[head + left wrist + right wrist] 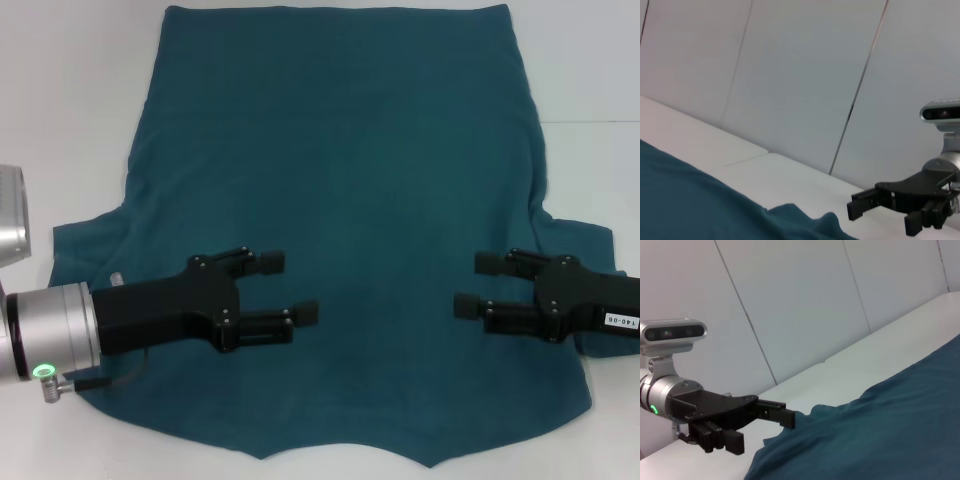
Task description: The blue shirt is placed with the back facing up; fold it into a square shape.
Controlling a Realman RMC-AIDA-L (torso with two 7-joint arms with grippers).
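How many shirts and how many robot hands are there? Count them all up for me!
Blue shirt: 1, spread flat on the table.
Grippers: 2, the left gripper and the right gripper, both open above the shirt.
Total: 3

L hand & R hand face inward (both agape).

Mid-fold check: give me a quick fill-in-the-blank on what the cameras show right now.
1. The blue shirt lies spread ____ on the white table.
2. Both the left gripper and the right gripper have their fingers ____.
3. The shirt's upward side shows ____ lettering.

Missing words: flat; open; no
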